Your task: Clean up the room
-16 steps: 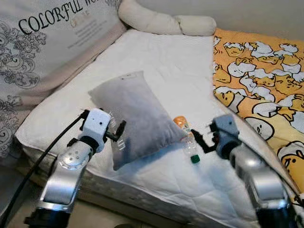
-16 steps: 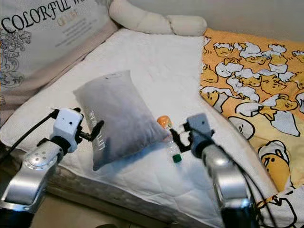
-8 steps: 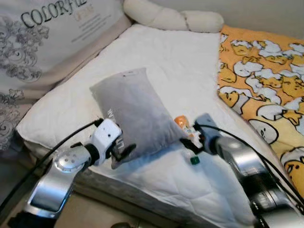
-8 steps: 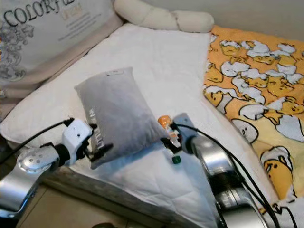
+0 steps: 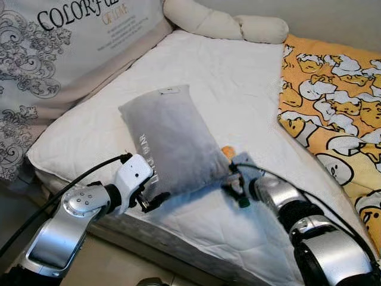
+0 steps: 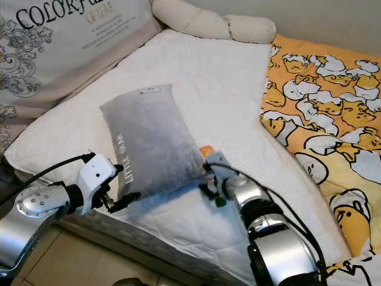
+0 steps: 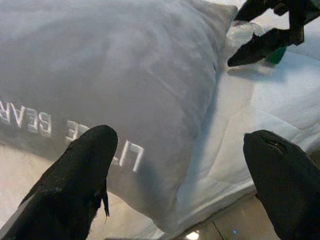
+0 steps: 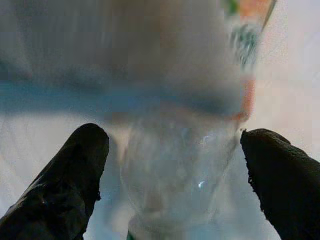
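Head stereo pair: looks forward and down over bed [image 5: 226, 89]; both eyes share grey pillow [image 5: 172, 140], bottle [image 6: 209, 173], both arms. Left wrist view: close to pillow, looks past its corner to bottle at 1 o'clock. Right wrist view: very near bottle, blurred.

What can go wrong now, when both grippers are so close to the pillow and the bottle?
The right gripper is open around the clear bottle, which lies against the grey pillow; closing may pinch pillow fabric or roll the bottle away. The open left gripper straddles the pillow corner near the mattress edge, so a pull might drag it off.
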You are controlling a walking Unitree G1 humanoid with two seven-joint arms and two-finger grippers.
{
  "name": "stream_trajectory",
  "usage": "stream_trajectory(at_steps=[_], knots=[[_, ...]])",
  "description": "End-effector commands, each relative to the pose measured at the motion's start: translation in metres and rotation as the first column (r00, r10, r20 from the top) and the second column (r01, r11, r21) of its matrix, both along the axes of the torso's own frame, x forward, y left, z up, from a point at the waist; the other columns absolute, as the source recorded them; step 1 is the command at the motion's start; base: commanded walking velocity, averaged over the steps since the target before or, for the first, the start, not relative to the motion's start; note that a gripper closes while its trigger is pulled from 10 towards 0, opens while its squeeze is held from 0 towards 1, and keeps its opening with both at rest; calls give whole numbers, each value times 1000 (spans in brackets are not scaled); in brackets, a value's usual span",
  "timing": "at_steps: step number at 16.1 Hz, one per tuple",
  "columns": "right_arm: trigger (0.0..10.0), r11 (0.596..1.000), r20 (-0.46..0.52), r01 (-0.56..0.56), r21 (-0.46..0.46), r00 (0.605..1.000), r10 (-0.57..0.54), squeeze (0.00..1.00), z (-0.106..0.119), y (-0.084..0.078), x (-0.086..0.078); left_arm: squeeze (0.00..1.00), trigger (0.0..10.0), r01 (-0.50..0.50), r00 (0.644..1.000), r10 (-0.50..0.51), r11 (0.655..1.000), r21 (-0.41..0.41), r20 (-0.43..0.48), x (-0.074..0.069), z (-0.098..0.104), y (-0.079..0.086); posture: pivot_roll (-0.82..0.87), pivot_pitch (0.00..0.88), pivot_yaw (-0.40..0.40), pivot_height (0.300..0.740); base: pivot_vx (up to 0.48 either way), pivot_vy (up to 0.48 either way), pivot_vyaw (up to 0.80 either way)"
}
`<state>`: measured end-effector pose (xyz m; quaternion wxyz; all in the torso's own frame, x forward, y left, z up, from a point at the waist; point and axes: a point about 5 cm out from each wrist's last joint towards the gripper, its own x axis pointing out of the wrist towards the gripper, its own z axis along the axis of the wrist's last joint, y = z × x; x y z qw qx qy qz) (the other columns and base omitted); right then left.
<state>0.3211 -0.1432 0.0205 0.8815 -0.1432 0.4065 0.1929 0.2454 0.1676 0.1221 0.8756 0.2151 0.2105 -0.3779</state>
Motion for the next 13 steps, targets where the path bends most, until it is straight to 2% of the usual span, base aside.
stream_trajectory(at_steps=[1,3,4,5,6,7,10,13], knots=[[10000,999,4,46,-21,999,-45,0,-1,-5,1,0,10000,22,1000,-22,1000,7,-9,0,2,-1,192,0,-12,740,0,0,0],[10000,987,8,159,-28,987,-159,0,-9,-13,-5,0,10000,23,1000,-23,1000,8,-16,2,0,-1,193,0,-3,740,0,0,0],[9451,983,13,181,-17,984,-180,0,-10,-14,-5,0,10000,26,1000,-26,1000,8,-18,2,0,-1,193,0,-2,740,0,0,0],[4000,975,12,223,16,975,-223,0,-11,-14,-6,0,10000,32,999,-31,999,10,-17,3,0,-1,196,0,5,740,0,0,0],[1373,973,14,230,24,973,-231,0,-11,-13,-6,0,10000,32,999,-32,999,10,-16,3,1,-1,197,0,5,740,0,0,0],[0,972,15,235,29,972,-235,0,-11,-13,-5,0,10000,31,999,-31,999,10,-15,3,1,0,197,0,5,740,0,0,0],[0,969,14,240,57,970,-241,0,-9,-11,-4,0,10000,33,999,-33,999,10,-17,3,3,1,202,0,6,740,0,0,0],[0,951,5,291,104,956,-293,0,-9,-11,-4,0,10000,33,999,-33,999,9,-19,4,4,1,203,0,4,740,0,0,0]])
